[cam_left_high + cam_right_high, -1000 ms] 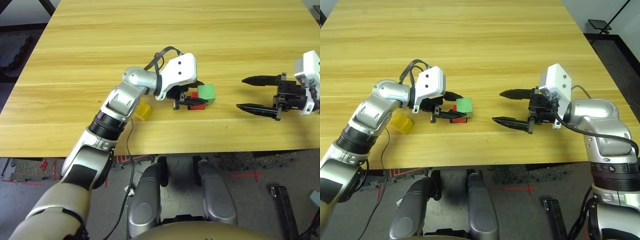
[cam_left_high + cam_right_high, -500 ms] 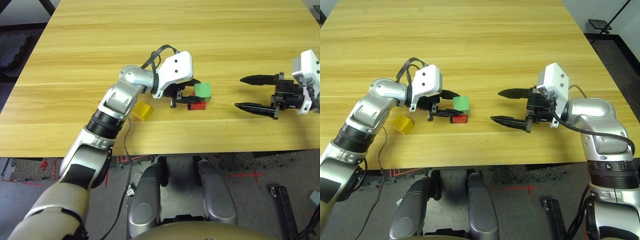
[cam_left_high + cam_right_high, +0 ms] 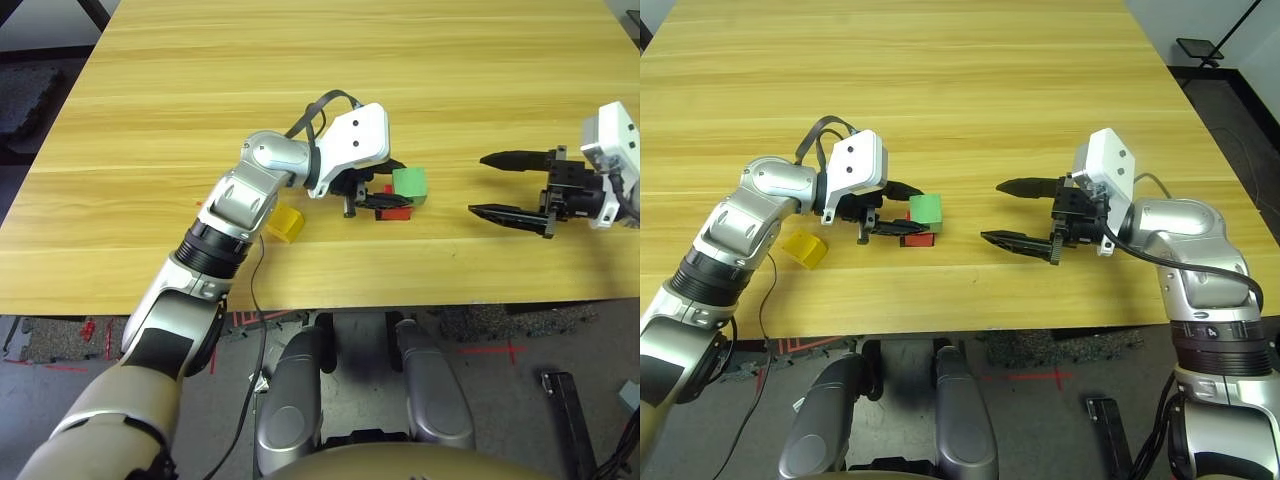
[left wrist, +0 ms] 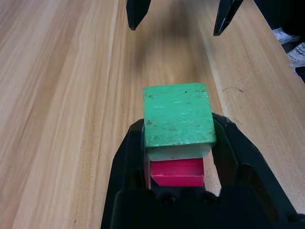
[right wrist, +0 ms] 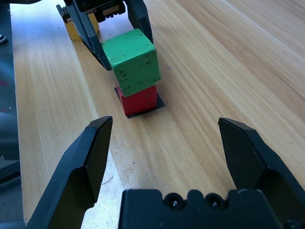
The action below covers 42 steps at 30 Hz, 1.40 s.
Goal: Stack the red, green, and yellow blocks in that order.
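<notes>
The wooden table [image 3: 300, 60] carries everything here, and the action sits toward its near edge, about midway along. The left gripper [image 3: 392, 200] reaches in from the left with its black fingers [image 4: 128, 152] clamped shut on the green block [image 3: 410, 183], and that block sits on top of the red block [image 5: 138, 100], a touch skewed and overhanging on one side. The red block rests on the flat black patch [image 5: 159, 102]. So the second tier is being seated, and by my reading the release has not come.

Off toward the table's right edge, well apart from the stack, the right gripper [image 3: 1025, 213] hangs above the surface with its fingers spread wide and nothing between them, pointing across at the blocks.

The yellow block [image 3: 285, 223] lies on the table near the front edge, just beside the left forearm and left of the stack, untouched.

What the next move calls for, I'd say: square the green block over the red, open the fingers cleanly without dragging it, then back away and go for the yellow.

Against the frames of a second ago, very little differs. The green block is clamped over the red as before, the yellow is in its same spot, and the right fingers are just as wide.
</notes>
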Each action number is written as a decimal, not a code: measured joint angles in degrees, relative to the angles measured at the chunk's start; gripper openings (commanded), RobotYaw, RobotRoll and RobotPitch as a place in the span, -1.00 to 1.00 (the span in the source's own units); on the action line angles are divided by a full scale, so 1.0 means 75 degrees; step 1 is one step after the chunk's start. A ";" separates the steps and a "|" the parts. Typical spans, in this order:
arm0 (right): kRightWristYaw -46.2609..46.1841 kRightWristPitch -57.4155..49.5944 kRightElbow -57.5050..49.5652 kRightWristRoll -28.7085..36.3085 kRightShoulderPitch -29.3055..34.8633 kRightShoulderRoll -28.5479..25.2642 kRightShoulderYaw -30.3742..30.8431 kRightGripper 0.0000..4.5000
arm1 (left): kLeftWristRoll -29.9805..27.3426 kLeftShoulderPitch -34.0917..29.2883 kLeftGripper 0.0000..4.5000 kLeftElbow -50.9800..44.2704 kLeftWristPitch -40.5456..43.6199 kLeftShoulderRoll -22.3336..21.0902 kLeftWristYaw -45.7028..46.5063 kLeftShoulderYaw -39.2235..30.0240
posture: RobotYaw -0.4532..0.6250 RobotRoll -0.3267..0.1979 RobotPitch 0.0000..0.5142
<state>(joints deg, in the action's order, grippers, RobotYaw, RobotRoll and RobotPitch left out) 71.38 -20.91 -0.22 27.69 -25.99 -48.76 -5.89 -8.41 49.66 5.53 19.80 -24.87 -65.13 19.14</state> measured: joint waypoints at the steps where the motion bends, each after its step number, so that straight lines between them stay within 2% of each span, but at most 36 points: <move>1: -0.0004 0.0000 0.0000 0.0000 0.0007 0.0001 0.0000 1.00 | 0.0001 -0.0008 -0.11 0.0000 0.0000 -0.0013 -0.0005 0.0000 | 0.16 0.48 0.15; 12: 0.0019 0.0002 0.0017 -0.0001 -0.0081 0.0001 0.0093 1.00 | 0.0125 -0.0067 -0.11 0.0015 -0.0071 -0.0048 -0.0048 0.0002 | 0.18 0.46 0.15; 19: 0.0038 0.0002 0.0018 0.0000 -0.0137 0.0014 0.0106 1.00 | 0.0265 -0.0109 0.93 0.0051 0.0095 -0.0150 -0.0068 0.0107 | 0.19 0.47 0.12; 20: 0.0039 0.0002 0.0020 -0.0001 -0.0138 0.0025 0.0110 1.00 | 0.0269 -0.0109 0.97 0.0051 0.0124 -0.0171 -0.0075 0.0119 | 0.19 0.48 0.09; 26: 0.0041 0.0018 0.0047 -0.0007 -0.0276 0.0134 0.0133 1.00 | 0.0293 -0.0108 0.97 0.0050 0.0271 -0.0292 -0.0154 0.0150 | 0.20 0.48 0.04; 36: 0.0098 0.0130 0.0244 -0.0085 -0.0391 0.0192 0.0223 1.00 | 0.0431 -0.0093 0.97 0.0020 0.0294 -0.0921 -0.0485 0.0160 | 0.22 0.49 0.04; 42: 0.0116 0.0170 0.0279 -0.0087 -0.0387 0.0213 0.0262 1.00 | 0.0156 -0.0025 0.97 -0.0289 0.1374 -0.1475 -0.0148 -0.0783 | 0.22 0.50 0.03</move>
<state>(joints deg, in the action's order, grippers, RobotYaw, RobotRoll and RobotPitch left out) 72.25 -19.63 1.87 27.04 -28.90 -47.17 -3.93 -7.24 49.47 3.36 30.11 -35.94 -66.24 13.27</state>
